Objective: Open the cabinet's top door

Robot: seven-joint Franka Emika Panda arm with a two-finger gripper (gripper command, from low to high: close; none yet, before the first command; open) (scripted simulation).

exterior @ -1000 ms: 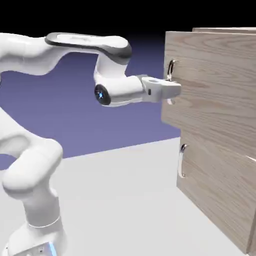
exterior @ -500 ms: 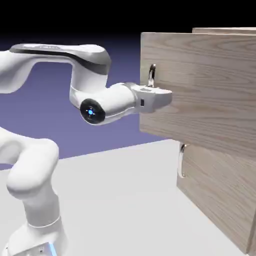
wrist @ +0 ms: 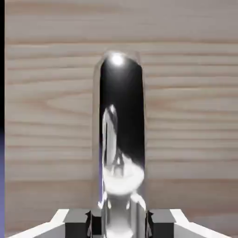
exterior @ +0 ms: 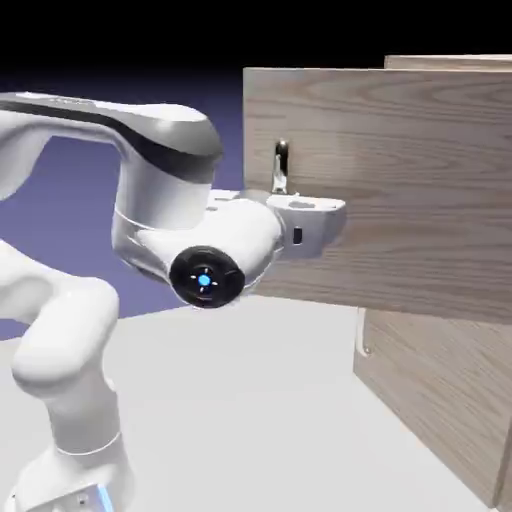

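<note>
The cabinet (exterior: 450, 400) of light wood grain stands at the exterior view's right. Its top door (exterior: 400, 180) is swung well out toward the left, its free edge far from the cabinet body. A silver loop handle (exterior: 281, 165) rises near that edge. My gripper (exterior: 305, 215) is shut on the handle's lower part, with the white hand level against the door face. In the hand view the shiny handle (wrist: 122, 130) runs up the middle in front of the top door (wrist: 195, 116), clamped between my two grey fingertips (wrist: 76, 222) at the bottom edge.
The lower door (exterior: 430, 410) stays flush with the cabinet, its short handle (exterior: 362, 340) partly showing under the open door. My arm's elbow and forearm (exterior: 170, 200) fill the left middle above the white table (exterior: 250, 400).
The top door has swung further out to the left, drawn by my gripper on its handle. The wrist has turned so its blue-lit joint faces the camera more.
</note>
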